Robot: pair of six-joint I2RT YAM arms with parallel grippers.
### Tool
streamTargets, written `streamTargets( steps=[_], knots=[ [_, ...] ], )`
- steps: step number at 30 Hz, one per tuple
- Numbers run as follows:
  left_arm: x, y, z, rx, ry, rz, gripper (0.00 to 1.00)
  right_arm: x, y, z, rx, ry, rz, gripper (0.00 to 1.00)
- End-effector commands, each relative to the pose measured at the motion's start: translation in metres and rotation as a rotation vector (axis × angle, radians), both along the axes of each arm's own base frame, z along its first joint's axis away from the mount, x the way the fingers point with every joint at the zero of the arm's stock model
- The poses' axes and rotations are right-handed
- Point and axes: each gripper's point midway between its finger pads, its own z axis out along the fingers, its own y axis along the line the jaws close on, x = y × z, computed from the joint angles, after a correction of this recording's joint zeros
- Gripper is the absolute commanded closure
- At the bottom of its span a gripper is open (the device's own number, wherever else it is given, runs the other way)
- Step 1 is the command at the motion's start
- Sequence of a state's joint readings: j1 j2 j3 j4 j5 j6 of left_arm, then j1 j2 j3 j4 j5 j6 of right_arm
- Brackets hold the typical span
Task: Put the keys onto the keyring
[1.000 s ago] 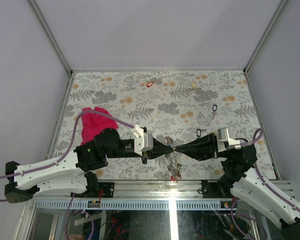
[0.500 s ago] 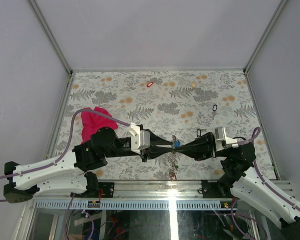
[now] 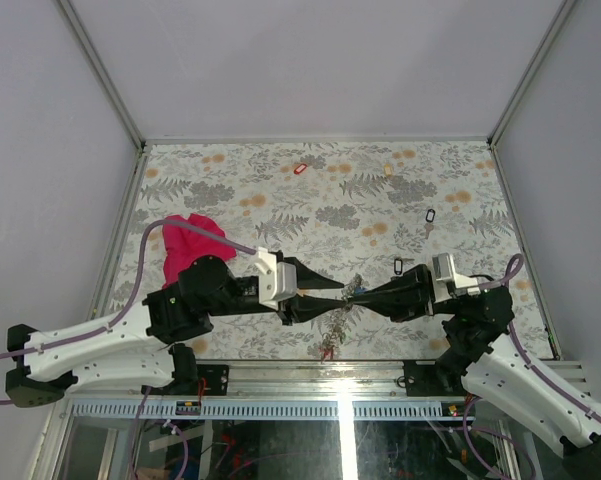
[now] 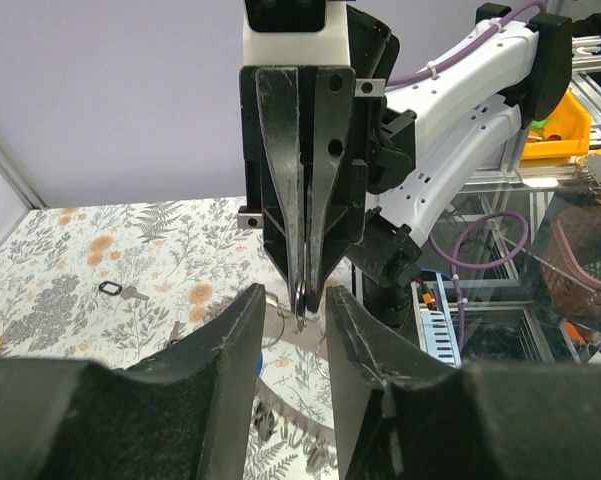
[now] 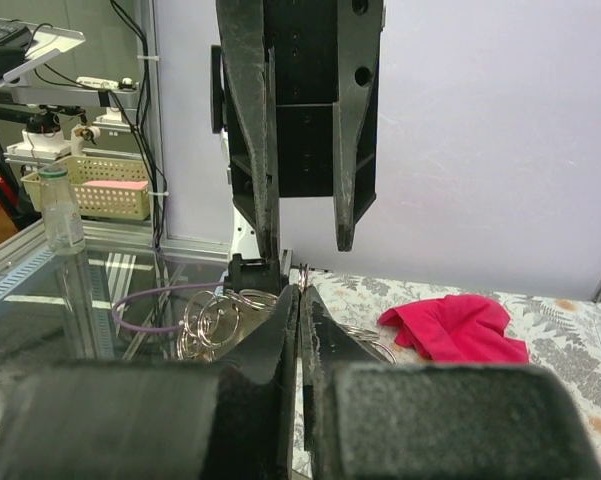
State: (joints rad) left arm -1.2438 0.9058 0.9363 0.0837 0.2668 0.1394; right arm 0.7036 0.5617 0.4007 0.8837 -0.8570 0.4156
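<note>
My right gripper (image 3: 357, 295) is clamped shut on the keyring (image 5: 220, 315) above the near edge of the bench (image 3: 230, 190). My left gripper (image 3: 340, 296) stands with jaws apart either side of it; loose keys (image 3: 300, 169) lie farther back.

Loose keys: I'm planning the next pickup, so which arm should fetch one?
Left. The left gripper stands open and empty, while the right gripper is shut on the keyring. The black-tagged key lies nearest.

Magenta cloth (image 3: 185, 258) (crumpled) on floral table (image 3: 230, 180), left side.
</note>
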Motion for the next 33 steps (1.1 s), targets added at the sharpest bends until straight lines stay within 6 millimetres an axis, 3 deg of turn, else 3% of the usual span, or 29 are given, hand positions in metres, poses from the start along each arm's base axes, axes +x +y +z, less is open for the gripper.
streamTargets(
  steps=[1, 13, 33],
  knots=[
    [-0.008, 0.007, 0.02, -0.094, -0.041, -0.031, 0.67, -0.014, -0.013, 0.038, 0.128, -0.105, -0.002, 1.0],
    [-0.008, 0.001, 0.017, -0.086, -0.028, -0.04, 0.7, -0.021, -0.017, 0.047, 0.158, -0.114, 0.025, 1.0],
    [-0.011, -0.009, 0.023, -0.092, -0.044, -0.076, 0.84, -0.02, -0.012, 0.036, 0.126, -0.096, 0.042, 1.0]
  ],
)
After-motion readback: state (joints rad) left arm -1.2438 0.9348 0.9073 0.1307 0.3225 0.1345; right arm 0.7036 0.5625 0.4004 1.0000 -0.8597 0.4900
